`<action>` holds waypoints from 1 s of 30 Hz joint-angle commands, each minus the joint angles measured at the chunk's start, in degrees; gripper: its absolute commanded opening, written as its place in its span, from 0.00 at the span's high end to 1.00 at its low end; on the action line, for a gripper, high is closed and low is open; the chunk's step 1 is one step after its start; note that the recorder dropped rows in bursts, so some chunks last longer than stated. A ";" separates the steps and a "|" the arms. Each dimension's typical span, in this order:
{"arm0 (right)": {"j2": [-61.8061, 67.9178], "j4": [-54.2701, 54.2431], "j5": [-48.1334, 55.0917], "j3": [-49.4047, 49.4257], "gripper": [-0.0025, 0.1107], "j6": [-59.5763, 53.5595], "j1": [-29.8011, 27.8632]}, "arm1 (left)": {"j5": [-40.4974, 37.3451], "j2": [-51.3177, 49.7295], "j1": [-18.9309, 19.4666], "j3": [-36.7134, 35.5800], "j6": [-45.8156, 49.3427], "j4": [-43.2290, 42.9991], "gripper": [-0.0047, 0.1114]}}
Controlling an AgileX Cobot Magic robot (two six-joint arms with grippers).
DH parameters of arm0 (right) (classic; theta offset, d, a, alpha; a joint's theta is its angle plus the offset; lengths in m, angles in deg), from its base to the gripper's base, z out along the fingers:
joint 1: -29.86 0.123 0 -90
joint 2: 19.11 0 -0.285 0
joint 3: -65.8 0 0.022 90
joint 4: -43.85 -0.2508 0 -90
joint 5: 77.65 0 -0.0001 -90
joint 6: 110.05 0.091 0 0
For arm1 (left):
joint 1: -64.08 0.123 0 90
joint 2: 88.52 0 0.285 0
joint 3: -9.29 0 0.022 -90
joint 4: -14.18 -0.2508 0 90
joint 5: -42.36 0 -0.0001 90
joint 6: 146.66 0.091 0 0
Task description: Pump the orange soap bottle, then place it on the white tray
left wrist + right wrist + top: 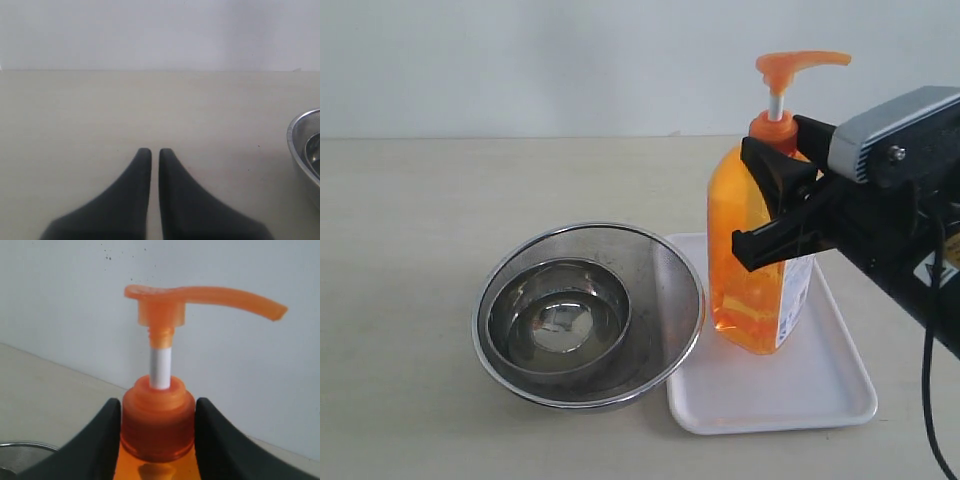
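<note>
The white tray [770, 400] lies nearest on the table [420, 250]; just beside its left edge sit two nested steel bowls [665, 275], the outer rim overlapping the tray's edge in the exterior view, though I cannot tell whether they touch. Above the tray hangs the orange soap bottle [745, 300], its base not yet down on the tray floor. Its long axis is vertical and upright, with no lean that I can see. The right gripper [745, 200] reaches in from the tray's right side; its fingers [95, 450] press against both sides of the orange collar, so they appear to be grasping the bottle just under the pump. Above them the white stem stands fully raised and the pump head [800, 65] points its spout toward the tray's right, away from the bowls. The placing step looks close to its end; whether the pumping is done cannot be told here. The next move calls for the fingers to keep their hold and lower the bottle onto the tray, parting only once it stands, since the bottle is tall and a drag on the collar could tip it. The left gripper [155, 152] is on the bowls' side, well apart from the tray; its fingers [125, 200] are drawn almost together over bare table, with nothing between them.
</note>
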 commanded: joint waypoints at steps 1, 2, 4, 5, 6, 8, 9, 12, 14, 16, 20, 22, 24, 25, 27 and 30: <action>-6.12 4.58 1.23 -0.25 0.98 -1.78 -0.08 | 0.40 0.16 0.19 -0.20 -0.49 0.26 0.92; -7.65 6.26 3.71 -0.25 0.98 -2.05 -0.22 | 0.40 0.16 0.19 -0.20 -0.49 0.26 0.92; -9.55 11.57 6.75 -0.25 0.98 1.31 -3.86 | 0.40 0.16 0.19 -0.20 -0.49 0.26 0.92; -9.98 15.38 8.00 -0.25 0.98 5.05 -6.59 | 0.40 0.16 0.19 -0.20 -0.49 0.26 0.92; -9.98 18.96 7.99 -0.25 0.98 7.91 -8.77 | 0.40 0.16 0.19 -0.20 -0.49 0.26 0.92; -9.98 28.14 7.01 -0.25 0.98 15.72 -14.25 | 0.40 0.16 0.19 -0.20 -0.49 0.26 0.92; -9.87 36.42 4.99 -0.25 0.98 21.45 -17.75 | 0.40 0.16 0.19 -0.20 -0.49 0.26 0.92; -9.87 47.74 -0.29 -0.25 0.98 28.85 -24.59 | 0.40 0.16 0.19 -0.20 -0.49 0.26 0.92; -9.87 51.67 -1.82 -0.25 0.98 31.50 -27.11 | 0.40 0.16 0.19 -0.20 -0.49 0.26 0.92; -9.87 54.72 -2.81 -0.25 0.98 32.23 -28.66 | 0.40 0.16 0.19 -0.20 -0.49 0.26 0.92; -9.87 57.49 -3.38 -0.35 0.98 32.99 -30.69 | 0.40 0.16 0.19 -0.20 -0.49 0.26 0.92; -9.87 58.49 -4.88 -0.35 0.98 33.79 -31.43 | 0.40 0.16 0.19 -0.20 -0.49 0.26 0.92; -9.79 59.02 -6.83 -0.35 0.98 34.57 -32.10 | 0.40 0.16 0.19 -0.20 -0.49 0.26 0.92; -9.79 59.56 -7.11 -0.35 0.98 34.81 -32.57 | 0.40 0.16 0.19 -0.20 -0.49 0.26 0.92; -9.79 62.92 -7.13 -1.50 0.98 37.27 -33.49 | 0.40 0.16 0.19 -0.20 -0.49 0.26 0.92; -7.62 67.08 -7.82 -4.18 0.98 41.44 -33.76 | 0.40 0.16 0.19 -0.20 -0.49 0.26 0.92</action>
